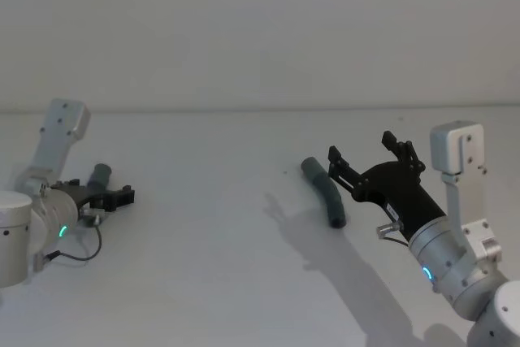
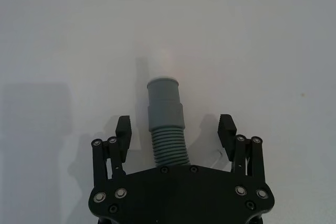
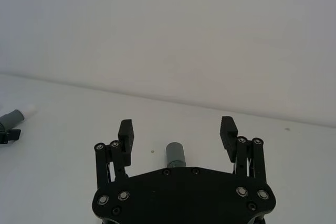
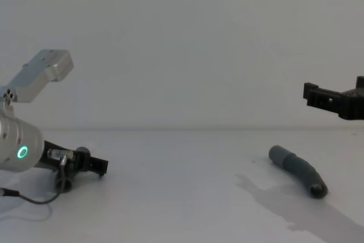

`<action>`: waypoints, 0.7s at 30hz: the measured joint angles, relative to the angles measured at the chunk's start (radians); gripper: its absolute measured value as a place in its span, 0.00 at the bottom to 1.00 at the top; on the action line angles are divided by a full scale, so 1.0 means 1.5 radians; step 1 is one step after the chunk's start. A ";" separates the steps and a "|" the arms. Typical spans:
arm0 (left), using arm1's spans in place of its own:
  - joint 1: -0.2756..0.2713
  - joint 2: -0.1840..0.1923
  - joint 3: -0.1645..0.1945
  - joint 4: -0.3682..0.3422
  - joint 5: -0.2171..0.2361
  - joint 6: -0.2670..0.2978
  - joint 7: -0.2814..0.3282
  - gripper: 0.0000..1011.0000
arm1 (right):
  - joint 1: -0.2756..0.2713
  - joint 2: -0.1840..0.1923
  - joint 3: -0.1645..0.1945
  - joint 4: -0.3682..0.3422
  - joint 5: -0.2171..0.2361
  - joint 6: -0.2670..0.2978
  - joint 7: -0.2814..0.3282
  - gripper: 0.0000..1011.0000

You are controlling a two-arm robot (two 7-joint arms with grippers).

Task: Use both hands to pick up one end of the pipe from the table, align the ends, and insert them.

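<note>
- Lying low at the left of the table (image 1: pixel 203 282), the left gripper (image 2: pixel 176 125) is held spread around one grey pipe piece (image 2: pixel 164 103), untouched.
- Right of centre, the second pipe piece (image 1: pixel 325 193) is laid flat.
- Beside it, the right gripper (image 1: pixel 363 148) is held raised, jaws parted and unladen.

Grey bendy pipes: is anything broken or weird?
Nothing looks broken. One dark grey ribbed pipe piece sits inside the open black left gripper; the other pipe piece lies on the white table near the open right gripper.

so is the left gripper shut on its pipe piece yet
Open. The left gripper straddles the pipe piece, with bare table showing on both sides of the tube.
</note>
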 joint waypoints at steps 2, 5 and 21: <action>-0.001 0.000 0.001 0.002 0.001 0.000 -0.001 0.95 | 0.000 0.000 0.000 0.000 0.000 0.000 0.000 0.99; -0.002 0.000 0.001 0.003 0.001 0.000 -0.001 0.94 | 0.000 0.000 0.000 0.000 0.000 0.000 0.000 0.99; -0.004 -0.001 0.003 0.008 0.004 0.001 -0.001 0.85 | 0.000 0.000 0.000 0.000 0.000 0.000 0.001 0.99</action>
